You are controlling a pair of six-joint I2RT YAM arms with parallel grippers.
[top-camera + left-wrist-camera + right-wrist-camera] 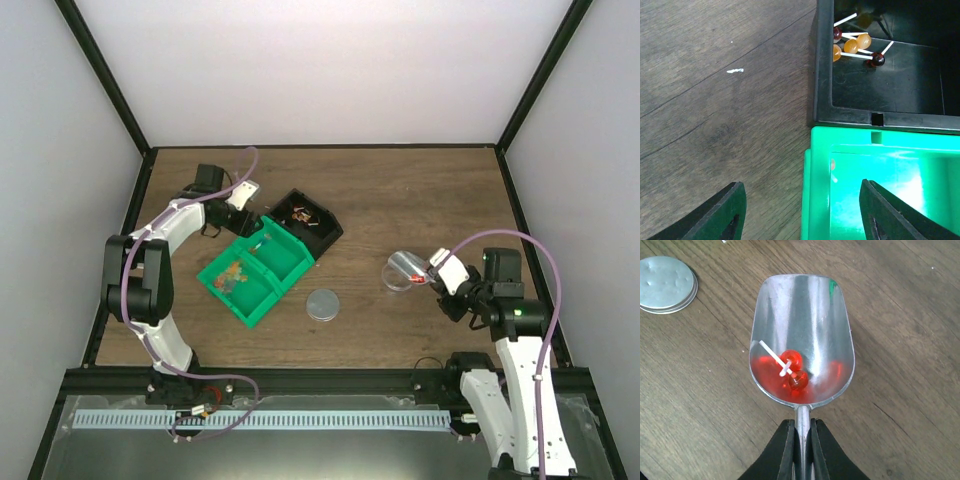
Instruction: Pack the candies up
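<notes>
As the top view is far from the work, the candies [236, 273] show only as coloured specks. Some are in the green tray [292, 262] just under the left gripper [248, 222], some in the black bin [325, 232] ahead of it. There is also a red spot in the scoop [404, 270] held out ahead of the right gripper [432, 277]. The grey lid [322, 304] lies on the table [420, 190] betw. the arms, apart from both. Jaw state is not readable here.

Left wrist view: the jaws stand open & hold nothing. One finger is over bare wood, the other over the tray, so the tray's wall is betw. them. Ahead of the jaws, in the bin's corner, a handful of orange & dark sweets w/ white sticks lie together. One pale sweet seems to lie in the tray near the inner finger, but glare makes it unsure. The bin's far side is cut off.

Right wrist view: the jaws are closed tight on the scoop's thin handle. Two red sweets w/ crossed sticks sit at the bowl's deep end, directly ahead of the fingertips.

Judgement: the sweets are light, hard & round, so they prob. roll and slip. They look too small for the fingers. Better to take them w/ the scoop, held by the handle & kept level. A clear jar for the lid is visible under the scoop in the top view, but the packing place is unclear.
</notes>
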